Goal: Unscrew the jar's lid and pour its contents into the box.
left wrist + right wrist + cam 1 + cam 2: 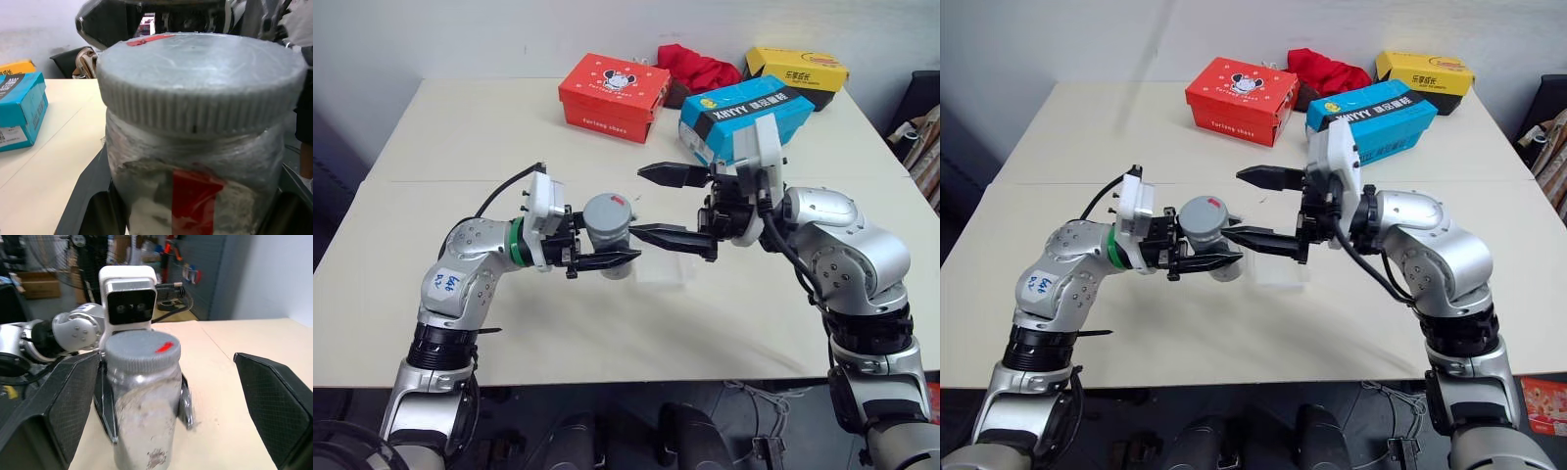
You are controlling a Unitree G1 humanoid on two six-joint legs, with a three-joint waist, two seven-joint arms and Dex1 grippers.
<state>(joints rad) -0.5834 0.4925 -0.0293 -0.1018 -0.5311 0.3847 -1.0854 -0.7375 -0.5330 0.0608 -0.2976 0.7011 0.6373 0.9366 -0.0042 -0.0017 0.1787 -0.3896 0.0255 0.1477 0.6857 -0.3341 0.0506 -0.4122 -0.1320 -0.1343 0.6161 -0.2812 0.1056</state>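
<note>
The left end effector (607,257) is clamping the jar (607,245) above the bench (460,147); the right end effector (671,206), fingers spread wide and empty, is flanking the lid (607,208). Unscrewing has not begun; next, I judge, gripping the lid and twisting.

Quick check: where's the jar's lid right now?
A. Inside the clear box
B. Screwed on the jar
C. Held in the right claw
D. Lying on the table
B. The grey lid sits on the jar held by the left claw; the right claw stands open, off it.
</note>
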